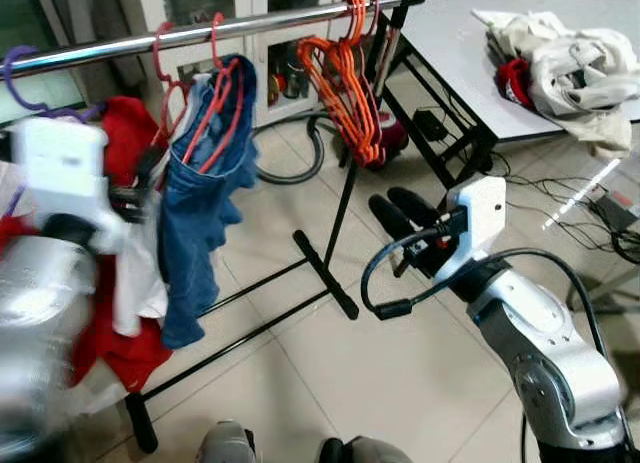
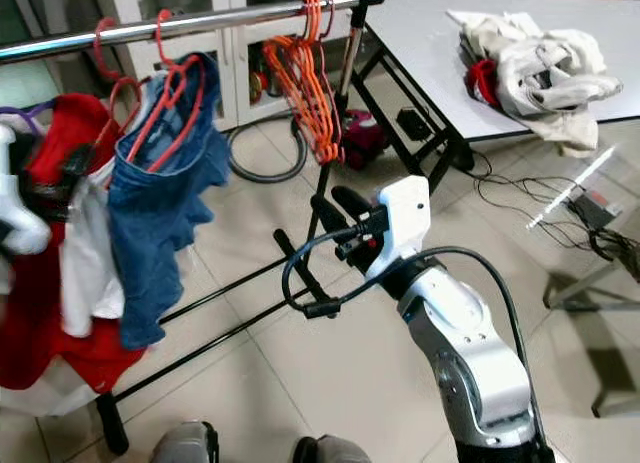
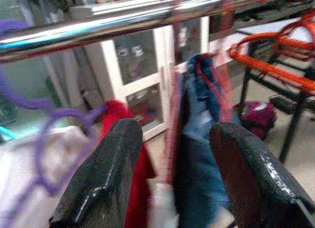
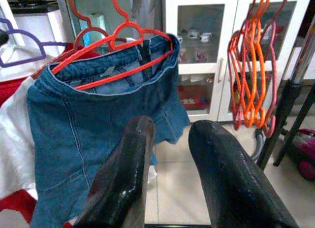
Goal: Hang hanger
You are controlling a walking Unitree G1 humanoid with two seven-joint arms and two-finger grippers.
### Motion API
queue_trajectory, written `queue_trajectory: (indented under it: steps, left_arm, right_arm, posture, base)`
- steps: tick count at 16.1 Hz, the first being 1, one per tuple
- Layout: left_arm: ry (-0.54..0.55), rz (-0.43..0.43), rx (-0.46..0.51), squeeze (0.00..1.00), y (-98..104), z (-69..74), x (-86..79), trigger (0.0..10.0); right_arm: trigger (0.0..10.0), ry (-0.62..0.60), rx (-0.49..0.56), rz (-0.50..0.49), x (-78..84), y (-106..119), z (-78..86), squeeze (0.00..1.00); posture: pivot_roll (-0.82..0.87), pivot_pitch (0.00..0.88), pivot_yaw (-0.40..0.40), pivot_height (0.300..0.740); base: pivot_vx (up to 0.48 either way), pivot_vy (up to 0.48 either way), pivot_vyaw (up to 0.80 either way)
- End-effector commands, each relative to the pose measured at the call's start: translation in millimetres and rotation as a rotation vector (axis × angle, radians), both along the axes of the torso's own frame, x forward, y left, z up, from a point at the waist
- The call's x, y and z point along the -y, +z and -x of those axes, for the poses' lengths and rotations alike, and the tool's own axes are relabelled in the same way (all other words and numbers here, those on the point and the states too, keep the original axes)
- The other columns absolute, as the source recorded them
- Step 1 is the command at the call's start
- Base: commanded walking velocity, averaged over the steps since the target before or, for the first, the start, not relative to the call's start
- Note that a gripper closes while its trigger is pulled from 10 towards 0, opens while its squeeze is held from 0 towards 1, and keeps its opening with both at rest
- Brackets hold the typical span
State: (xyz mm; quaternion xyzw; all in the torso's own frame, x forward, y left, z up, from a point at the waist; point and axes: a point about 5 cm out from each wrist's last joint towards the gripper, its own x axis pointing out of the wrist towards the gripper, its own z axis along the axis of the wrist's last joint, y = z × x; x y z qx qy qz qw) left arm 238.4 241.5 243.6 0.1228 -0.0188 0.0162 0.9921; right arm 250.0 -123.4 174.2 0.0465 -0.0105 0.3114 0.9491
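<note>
While the left claw gapes empty just under the rail, apparently near the purple hanger, the right claw stands open before the denim shorts.

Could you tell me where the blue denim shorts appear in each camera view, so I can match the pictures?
Left eye view: blue denim shorts hang left of centre, under the rail.
Right eye view: centre-left.
Left wrist view: blurred blue cloth past the fingers.
Right wrist view: large and sharp.
Shared landmark: the bunch of orange hangers.
</note>
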Motion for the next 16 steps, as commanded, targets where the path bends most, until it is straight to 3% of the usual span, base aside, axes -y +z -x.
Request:
queue_trajectory:
  steps: [1,3,6,9,10,11,12,16]
  left_arm:
    - [-0.026,-0.007,0.019,1.00,11,2.8,-11.9,10.0]
    - [-0.012,-0.042,0.031,1.00,28,6.2,-38.1,10.0]
    - [-0.087,-0.062,-0.031,1.00,37,11.9,-47.6,10.0]
    - [0.015,-0.079,-0.073,1.00,34,7.8,-70.5,10.0]
    - [0.065,-0.067,-0.087,0.33,29,1.6,-81.2,10.0]
    - [0.052,-0.020,-0.081,0.00,26,-4.3,-81.9,10.0]
    - [0.023,0.028,-0.076,0.00,22,-13.6,-80.5,10.0]
    - [-0.051,0.072,-0.085,0.00,10,-33.4,-72.5,10.0]
  right_arm:
    - [10.0,0.028,0.014,0.004,3.7,4,3.5,0.00]
    - [10.0,0.059,0.011,0.010,5.6,5,2.7,0.00]
    - [10.0,0.088,0.014,0.016,7.0,7,1.8,0.00]
    - [10.0,0.115,0.008,0.023,7.0,7,2.4,0.00]
    - [10.0,0.124,0.006,0.023,6.6,7,2.4,0.00]
    - [10.0,0.129,0.005,0.025,6.5,7,2.1,0.00]
    - [10.0,0.136,0.002,0.031,6.6,7,1.4,0.00]
    - [10.0,0.151,0.001,0.041,8.7,9,1.4,0.00]
  posture:
    - [0.11,0.086,-0.089,0.740]
    - [0.11,0.083,-0.099,0.740]
    - [0.10,0.078,-0.107,0.740]
    - [0.10,0.073,-0.114,0.740]
    - [0.10,0.066,-0.122,0.740]
    - [0.10,0.064,-0.129,0.740]
    - [0.10,0.064,-0.129,0.740]
    - [0.07,0.053,-0.133,0.740]
  base:
    - [0.000,0.000,0.00]
    - [0.000,0.000,0.00]
    - [0.000,0.000,0.00]
    - [0.000,0.000,0.00]
    - [0.000,0.000,0.00]
    - [0.000,0.000,0.00]
    - [0.000,0.000,0.00]
    - [0.000,0.000,0.00]
